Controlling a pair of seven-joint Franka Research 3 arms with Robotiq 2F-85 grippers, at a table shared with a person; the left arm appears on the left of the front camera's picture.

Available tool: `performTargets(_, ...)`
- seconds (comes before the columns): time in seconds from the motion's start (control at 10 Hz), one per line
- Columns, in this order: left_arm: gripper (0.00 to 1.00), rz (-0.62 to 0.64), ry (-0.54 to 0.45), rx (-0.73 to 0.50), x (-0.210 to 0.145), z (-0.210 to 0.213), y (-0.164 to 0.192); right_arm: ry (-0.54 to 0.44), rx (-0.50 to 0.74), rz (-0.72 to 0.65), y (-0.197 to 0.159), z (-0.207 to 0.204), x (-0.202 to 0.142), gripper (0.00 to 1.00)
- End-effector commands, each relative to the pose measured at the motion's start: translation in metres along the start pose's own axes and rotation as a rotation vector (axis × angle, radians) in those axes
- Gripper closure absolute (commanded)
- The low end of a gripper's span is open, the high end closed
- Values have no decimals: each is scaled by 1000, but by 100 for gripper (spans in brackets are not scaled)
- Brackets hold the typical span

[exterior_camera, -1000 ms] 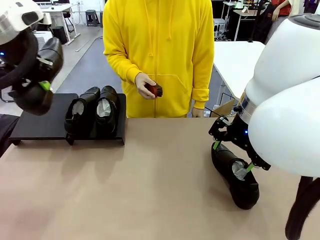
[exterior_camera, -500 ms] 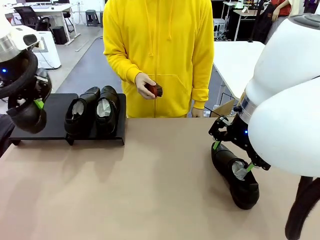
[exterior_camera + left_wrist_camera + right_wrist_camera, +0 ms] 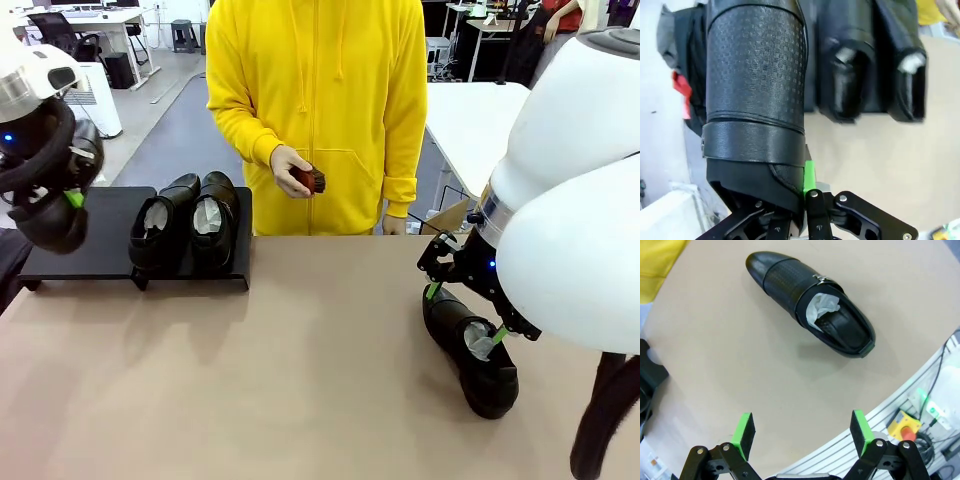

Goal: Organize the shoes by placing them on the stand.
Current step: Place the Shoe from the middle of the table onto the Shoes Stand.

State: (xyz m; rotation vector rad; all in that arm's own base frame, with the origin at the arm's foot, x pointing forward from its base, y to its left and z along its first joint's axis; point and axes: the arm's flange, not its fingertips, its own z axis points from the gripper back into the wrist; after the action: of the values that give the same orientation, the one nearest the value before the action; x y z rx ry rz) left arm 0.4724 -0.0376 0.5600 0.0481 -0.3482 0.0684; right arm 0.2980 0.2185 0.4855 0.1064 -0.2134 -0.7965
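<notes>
Jaws of the left gripper (image 3: 70, 197) are clenched on a shoe (image 3: 45, 225), which hangs in the air by the left end of the stand (image 3: 105, 238); two more shoes (image 3: 165, 245) stand side by side on its right half. Jaws of the right gripper (image 3: 465, 313) are released, spread just above a fourth shoe (image 3: 480, 378) lying on the table (image 3: 300, 380)

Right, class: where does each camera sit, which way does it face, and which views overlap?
Front: fixed on the robot's side, facing across the table at the person; both arms show.
Left wrist: looks along the left tool and its held shoe toward the stand.
Right wrist: looks down past the open right tool at the lone shoe.
Shared: front and left wrist both show the pair of shoes on the stand.
</notes>
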Motion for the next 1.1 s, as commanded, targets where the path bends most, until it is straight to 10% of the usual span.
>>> performTargets(0.0, 100, 78, -150, 199, 27, -27, 35, 12, 10, 18, 3, 1, 2, 0)
performTargets(1.0, 100, -78, -96, 262, 71, -139, 55, 12, 10, 18, 3, 1, 2, 0)
